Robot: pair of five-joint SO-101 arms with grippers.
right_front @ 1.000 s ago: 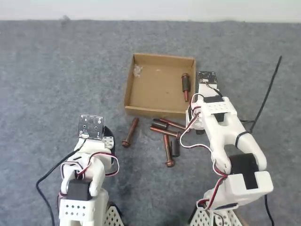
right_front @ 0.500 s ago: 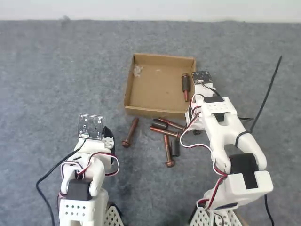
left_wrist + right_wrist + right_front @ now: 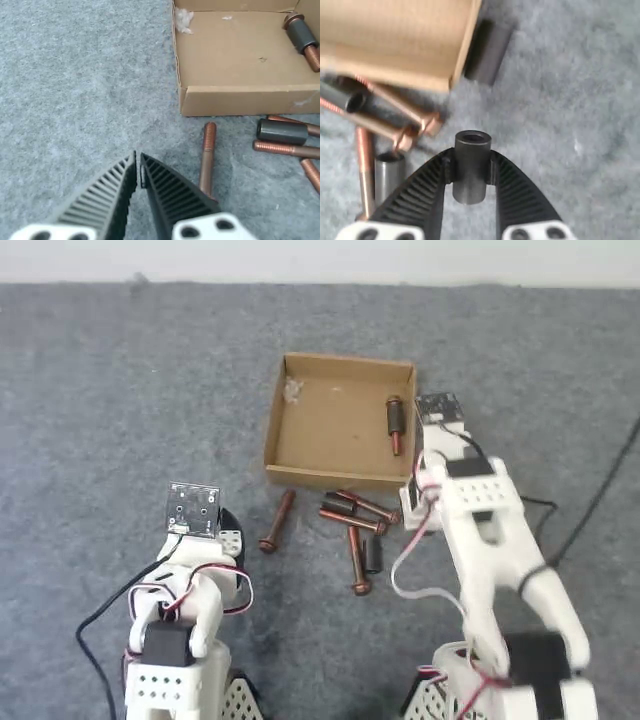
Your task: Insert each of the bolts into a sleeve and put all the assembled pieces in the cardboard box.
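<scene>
My right gripper (image 3: 471,164) is shut on a dark sleeve (image 3: 472,142), held upright just off the near right corner of the cardboard box (image 3: 330,420). One assembled bolt and sleeve (image 3: 395,422) lies inside the box by its right wall. Loose copper bolts (image 3: 352,512) and a sleeve (image 3: 373,554) lie in front of the box. A single bolt (image 3: 277,521) lies to their left. My left gripper (image 3: 138,161) is shut on nothing, low over the carpet near that single bolt (image 3: 207,155).
Another dark sleeve (image 3: 487,52) lies on the carpet against the box's outer wall. A loose sleeve sits in the pile. Grey carpet (image 3: 120,390) spreads open to the left and behind the box.
The right arm has shifted: its elbow and base links moved toward the right and front, and its wrist edged slightly right. The left arm and the loose parts have stayed put.
</scene>
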